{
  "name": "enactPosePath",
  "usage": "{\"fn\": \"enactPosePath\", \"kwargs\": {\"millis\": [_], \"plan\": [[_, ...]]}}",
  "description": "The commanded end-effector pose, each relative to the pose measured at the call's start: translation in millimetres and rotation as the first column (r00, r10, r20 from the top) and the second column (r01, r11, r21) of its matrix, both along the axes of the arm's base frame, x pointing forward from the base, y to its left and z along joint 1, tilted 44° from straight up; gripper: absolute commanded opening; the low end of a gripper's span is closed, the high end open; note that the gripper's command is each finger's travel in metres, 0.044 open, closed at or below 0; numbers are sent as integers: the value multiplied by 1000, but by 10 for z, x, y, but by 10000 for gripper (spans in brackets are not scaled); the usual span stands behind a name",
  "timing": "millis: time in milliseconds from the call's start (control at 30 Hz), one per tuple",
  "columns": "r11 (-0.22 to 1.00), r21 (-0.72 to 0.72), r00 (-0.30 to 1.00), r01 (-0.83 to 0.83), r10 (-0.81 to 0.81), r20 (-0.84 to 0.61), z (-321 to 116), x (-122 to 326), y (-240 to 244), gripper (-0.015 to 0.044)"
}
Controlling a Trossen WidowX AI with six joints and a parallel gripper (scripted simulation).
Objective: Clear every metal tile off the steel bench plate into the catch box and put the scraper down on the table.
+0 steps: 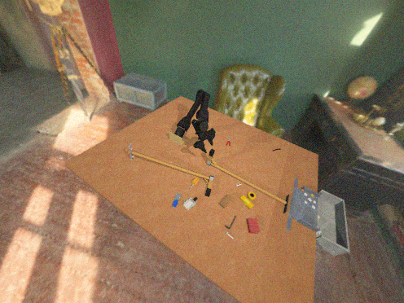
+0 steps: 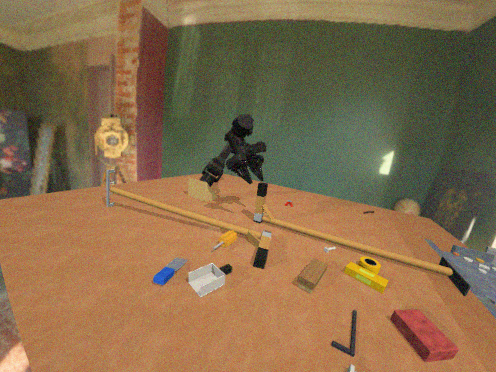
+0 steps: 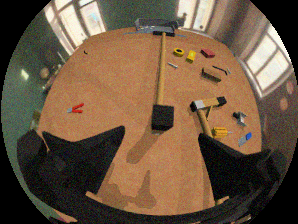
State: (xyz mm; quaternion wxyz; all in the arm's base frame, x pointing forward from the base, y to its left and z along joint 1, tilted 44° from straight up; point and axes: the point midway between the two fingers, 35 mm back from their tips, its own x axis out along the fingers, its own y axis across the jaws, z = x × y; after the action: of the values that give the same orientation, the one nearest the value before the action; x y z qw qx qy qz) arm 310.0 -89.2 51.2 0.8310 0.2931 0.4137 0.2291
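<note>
The long scraper lies on the table, its black blade at the near edge of the steel bench plate and its raised, black-ended grip toward the arm. Several small pale metal tiles lie on the plate. The catch box is at the plate's far end; its floor is partly hidden. My gripper is open and empty, above the table behind the scraper's grip, which shows between and beyond the fingers in the wrist view.
A second long-handled tool with a metal head lies right of the scraper, its grip near the scraper's. Red pliers, an orange screwdriver, a wooden block, yellow items and a red block lie around.
</note>
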Motion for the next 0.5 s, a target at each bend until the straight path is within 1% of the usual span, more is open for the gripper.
{"fn": "enactPosePath", "kwargs": {"millis": [0, 467], "plan": [[1000, 5, 1000, 2, -2, -9, -51, 27, 44, 440], [1000, 2, 1000, 1, -1, -10, -185, 161, 175, 440]]}}
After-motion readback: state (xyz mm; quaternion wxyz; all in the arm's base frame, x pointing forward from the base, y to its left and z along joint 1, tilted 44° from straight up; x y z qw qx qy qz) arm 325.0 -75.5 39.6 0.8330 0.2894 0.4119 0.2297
